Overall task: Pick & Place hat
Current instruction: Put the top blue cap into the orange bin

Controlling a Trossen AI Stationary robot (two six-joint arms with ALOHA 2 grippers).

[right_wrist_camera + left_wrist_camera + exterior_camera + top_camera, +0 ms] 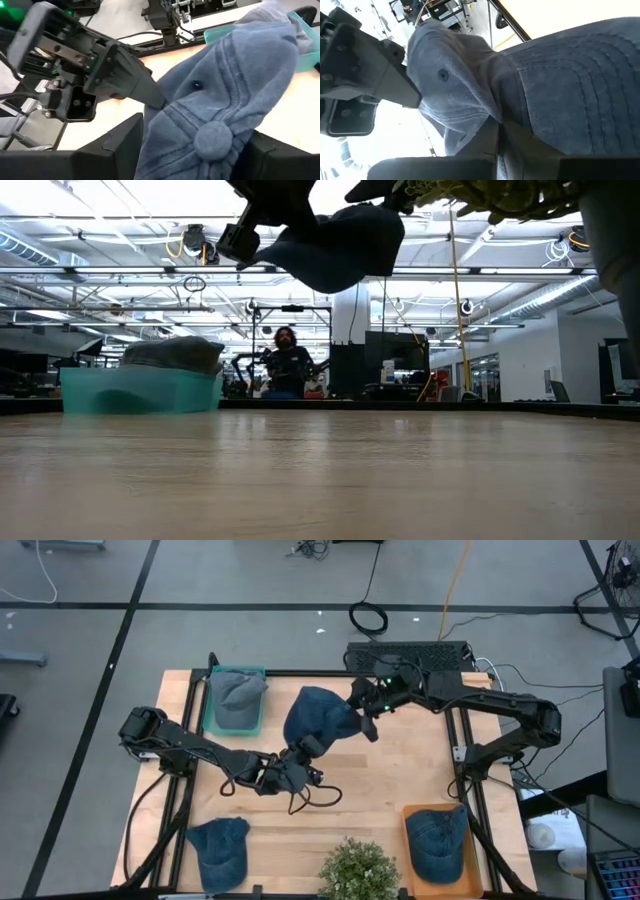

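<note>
A blue hat (318, 715) hangs high over the middle of the table, also seen at the top of the low view (340, 245). My left gripper (303, 750) is shut on it from the near-left side. My right gripper (362, 708) stands open at the hat's far-right side. In the right wrist view its two fingers (120, 147) stand on either side of the hat's crown, whose top button (212, 137) faces the camera. Whether these fingers touch the cloth, I cannot tell. My left gripper pinches the hat between its two fingers where the stitched brim (580, 90) meets the crown (495, 122). The fingers come in nearly level from the table's near-left side. The hat is lifted clear of the table, its crown bunched and hanging past the fingers.
A teal bin (212, 712) at the far left holds a grey hat (238, 690). Another blue hat (220, 848) lies at the near left. An orange tray (412, 815) at the near right holds a blue hat (438, 840). A plant (358, 870) stands at the near edge. A person (287, 360) stands beyond the table.
</note>
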